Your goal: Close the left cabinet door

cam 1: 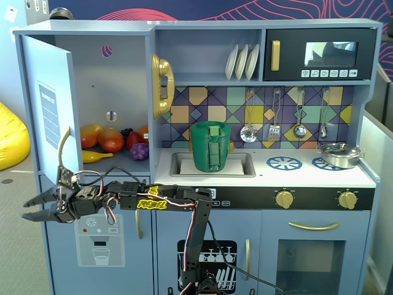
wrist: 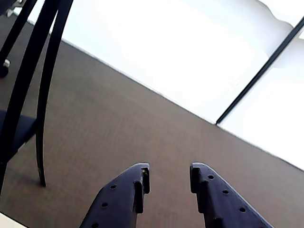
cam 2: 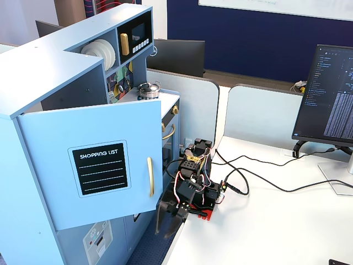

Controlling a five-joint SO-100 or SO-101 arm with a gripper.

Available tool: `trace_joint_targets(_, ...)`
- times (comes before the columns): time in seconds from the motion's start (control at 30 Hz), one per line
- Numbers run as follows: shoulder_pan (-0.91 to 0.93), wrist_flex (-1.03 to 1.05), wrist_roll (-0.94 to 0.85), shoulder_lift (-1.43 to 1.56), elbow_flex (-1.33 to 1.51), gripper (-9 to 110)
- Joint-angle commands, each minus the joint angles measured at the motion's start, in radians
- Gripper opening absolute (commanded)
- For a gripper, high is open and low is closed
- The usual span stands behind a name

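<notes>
The left cabinet door (cam 1: 52,104) is light blue and stands wide open, hinged at its left edge in a fixed view. Its black "SHOPPING LIST" panel (cam 2: 99,168) and curved gold handle (cam 2: 150,176) face outward in a fixed view. The handle also shows in a fixed view (cam 1: 63,147). My gripper (cam 1: 24,210) is open and empty. It points left, just below the door's lower edge and outer corner, not touching it. In the wrist view my gripper (wrist: 168,173) shows parted jaws over brown carpet; the door is out of that view. The gripper also shows in a fixed view (cam 2: 164,229).
Toy fruit (cam 1: 110,140) lies inside the open cabinet. The lower door with the ice-dispenser graphic (cam 1: 98,239) is behind my arm. A gold phone (cam 1: 163,86) hangs right of the opening. Black chair legs (wrist: 42,95) stand on the floor. A monitor (cam 2: 331,99) and cables sit on the white desk (cam 2: 276,232).
</notes>
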Motion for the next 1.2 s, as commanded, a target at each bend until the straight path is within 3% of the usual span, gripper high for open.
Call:
trace_joint_targets(0.0,0.055,-0.043,0.009,0.112,0.026,0)
trace_joint_targets(0.37,0.241,-0.106,0.012,0.213,0.150,0)
trace_joint_targets(0.8,0.426,-0.327,0.147,0.333,0.357,0)
trace_joint_targets(1.17,0.583,-0.380,0.192,0.370,0.436,0)
